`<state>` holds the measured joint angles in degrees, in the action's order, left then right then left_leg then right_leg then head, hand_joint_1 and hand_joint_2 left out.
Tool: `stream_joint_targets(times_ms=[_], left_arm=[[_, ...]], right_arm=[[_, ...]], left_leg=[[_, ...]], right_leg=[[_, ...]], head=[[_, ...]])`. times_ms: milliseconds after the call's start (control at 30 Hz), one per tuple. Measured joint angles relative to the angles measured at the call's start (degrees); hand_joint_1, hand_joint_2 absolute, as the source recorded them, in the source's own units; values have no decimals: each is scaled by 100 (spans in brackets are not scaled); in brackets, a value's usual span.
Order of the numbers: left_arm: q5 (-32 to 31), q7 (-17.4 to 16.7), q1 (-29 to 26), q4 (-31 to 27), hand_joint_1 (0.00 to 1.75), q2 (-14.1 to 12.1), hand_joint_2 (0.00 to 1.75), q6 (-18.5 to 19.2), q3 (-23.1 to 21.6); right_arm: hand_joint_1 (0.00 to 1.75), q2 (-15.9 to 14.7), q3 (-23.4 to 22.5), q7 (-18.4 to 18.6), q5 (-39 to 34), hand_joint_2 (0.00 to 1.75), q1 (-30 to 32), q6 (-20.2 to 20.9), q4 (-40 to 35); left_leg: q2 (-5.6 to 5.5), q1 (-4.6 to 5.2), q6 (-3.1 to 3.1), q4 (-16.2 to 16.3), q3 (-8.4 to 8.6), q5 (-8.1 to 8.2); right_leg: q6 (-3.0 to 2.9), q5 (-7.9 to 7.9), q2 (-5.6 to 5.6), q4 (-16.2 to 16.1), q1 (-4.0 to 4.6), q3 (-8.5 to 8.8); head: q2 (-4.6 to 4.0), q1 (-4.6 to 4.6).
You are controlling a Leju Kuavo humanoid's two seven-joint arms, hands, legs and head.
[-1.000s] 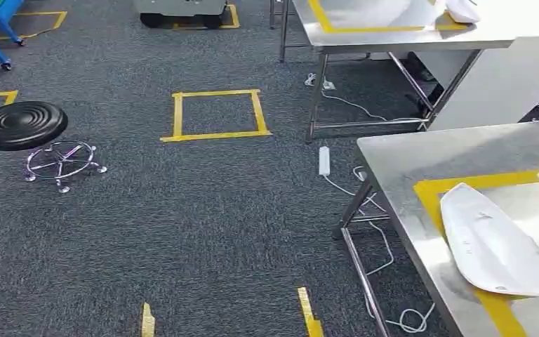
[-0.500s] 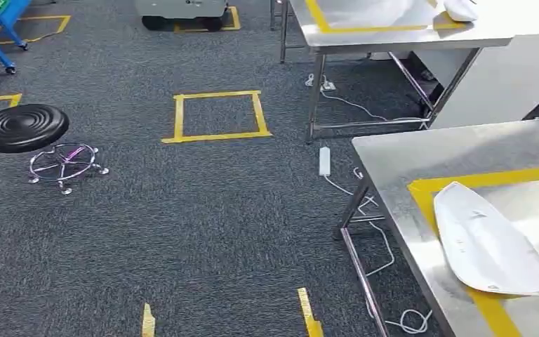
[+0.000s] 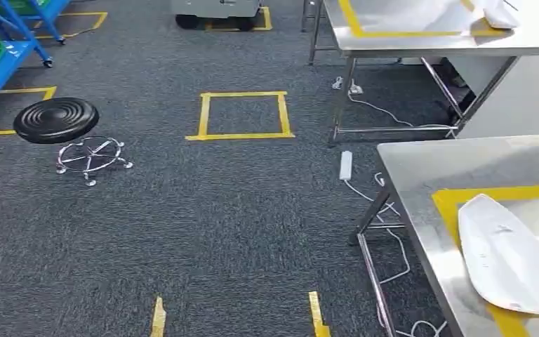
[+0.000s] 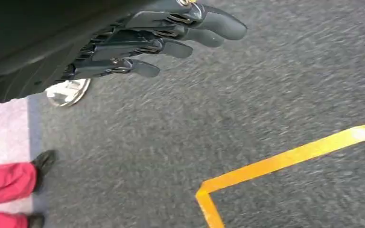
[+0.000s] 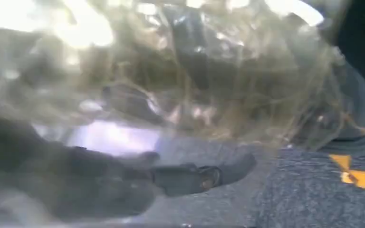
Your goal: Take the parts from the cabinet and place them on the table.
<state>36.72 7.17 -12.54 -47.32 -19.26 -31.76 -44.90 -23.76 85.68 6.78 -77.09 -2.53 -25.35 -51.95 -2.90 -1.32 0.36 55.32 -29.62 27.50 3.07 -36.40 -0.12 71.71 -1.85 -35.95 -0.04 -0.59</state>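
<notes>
A white curved part [image 3: 511, 260] lies flat, seemingly smooth, on the steel table [image 3: 421, 168].

Your near steel surface [image 3: 421, 168] carries a yellow tape frame [image 3: 463, 200] with a white curved part [image 3: 512, 260] lying across its corner. On the carpet floor [image 3: 217, 225] stand a black stool [image 3: 57, 121] and a taped square [image 3: 242, 114].

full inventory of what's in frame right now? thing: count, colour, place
white moulded part: 1, white, on near steel table, over yellow tape
far steel table: 1, silver, behind
stool: 1, black seat, on carpet
tape square: 1, yellow, floor centre
power strip: 1, white, floor by near table
blue racks: 2, with green bins
clear plastic wrap: 1, transparent, in right hand
person's legs: red trousers, black shoes
left hand: dark, holding nothing
</notes>
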Motion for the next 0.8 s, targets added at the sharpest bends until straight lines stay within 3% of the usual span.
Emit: stream_joint_targets(times_ms=[33,67,100,133,167,233,267,300,333,367,433,467,500,533,600,633,667,700,800], left_arm=[[24,0,1,7,0,0,0,-4,-24],[46,0,4,7,0,-2,0,-13,-46],[66,0,5,7,0,-13,0,-28,-50],[107,0,27,11,0,-33,0,-35,-63],[129,-2,29,11,0,-33,0,-42,-87],[155,-2,8,11,0,-37,0,-46,-137],[155,-7,-8,11,0,-42,0,-48,-175],[164,-7,-16,11,0,-46,0,-59,-190],[175,-9,-2,11,0,-52,0,-70,-201],[203,-7,28,11,0,-59,0,-92,-205],[225,-9,50,11,0,-81,0,-153,-227],[267,-9,41,9,0,-87,0,-182,-249],[303,-7,23,7,0,-101,0,-225,-289],[341,-7,17,4,0,-114,0,-249,-324],[406,33,23,-26,0,-133,0,-299,-372],[433,53,54,-48,0,-107,0,-335,-429],[457,72,61,-70,0,-138,0,-358,-479],[461,83,47,-94,0,-151,0,-367,-548],[481,90,51,-111,0,-208,0,-372,-627]], right_arm=[[0,0,2,2,2,0,0,-2,4],[0,4,4,0,2,0,7,-37,4],[0,35,9,-2,0,0,21,-33,0],[0,103,24,-11,-9,0,42,-31,-11],[0,151,28,-97,-11,0,41,-31,-24],[0,214,48,-120,-26,0,64,-44,-46],[0,240,61,-107,-31,0,67,-48,-55],[0,254,72,-96,-31,0,64,-48,-57],[0,254,74,-72,-35,0,70,-54,-57],[0,251,76,-72,-42,0,83,-59,-57],[0,234,83,-72,-63,0,79,-63,-52],[0,218,87,-70,-88,0,79,-63,-41],[0,192,85,-72,-105,0,78,-50,-31],[0,181,85,-72,-122,0,70,-37,-24],[0,127,83,-72,-155,0,64,-18,-4],[0,35,83,-72,-173,0,69,-13,13],[0,11,81,-72,-192,0,58,-4,15],[0,11,78,-72,-201,0,46,7,17],[0,15,79,-72,-201,0,43,22,11]], left_leg=[[-79,-13,-34,8,10,4],[-165,-39,-86,30,20,23],[-227,-51,-144,63,11,47],[-300,-39,-218,133,-55,68],[-360,-58,-256,116,-86,29],[-472,-119,-353,60,-121,-31],[-542,-121,-412,28,-129,-49],[-325,-122,-391,117,-151,18],[-35,-95,-358,397,-300,206],[92,-91,-349,818,-516,425],[160,-106,-362,1618,-918,741],[176,-131,-387,1785,-992,743],[191,-175,-424,1669,-922,612],[212,-233,-469,1354,-751,419],[291,-399,-625,472,-229,66],[264,-330,-685,456,-222,192],[225,-319,-494,487,-250,193],[238,-332,-460,475,-241,191],[238,-303,-425,467,-250,177]], right_leg=[[7,269,15,-400,-14,173],[28,577,113,-973,-45,437],[72,619,387,-1313,-84,603],[57,536,593,-1422,-64,647],[-46,542,508,-1363,-36,676],[-124,553,405,-1357,24,672],[-197,595,329,-1438,26,702],[-288,649,216,-1525,-1,746],[-365,665,153,-1597,7,778],[-381,676,62,-1630,17,790],[-375,672,-77,-1632,23,762],[-359,662,-142,-1632,17,731],[-317,644,-189,-1630,0,738],[-262,628,-212,-1610,-27,742],[-90,538,-235,-1457,-95,773],[20,460,-236,-1326,-52,627],[51,419,-231,-1242,-84,646],[37,404,-206,-1255,-132,678],[-51,530,-183,-1361,-112,706]], head=[[0,4],[0,0],[0,2],[-2,29],[0,-7],[0,-26],[0,-26],[0,-55],[0,-122],[0,-151],[0,-146],[0,-144],[0,-146],[0,-144],[-2,-144],[0,-179],[0,-102],[0,-57],[0,-29]])
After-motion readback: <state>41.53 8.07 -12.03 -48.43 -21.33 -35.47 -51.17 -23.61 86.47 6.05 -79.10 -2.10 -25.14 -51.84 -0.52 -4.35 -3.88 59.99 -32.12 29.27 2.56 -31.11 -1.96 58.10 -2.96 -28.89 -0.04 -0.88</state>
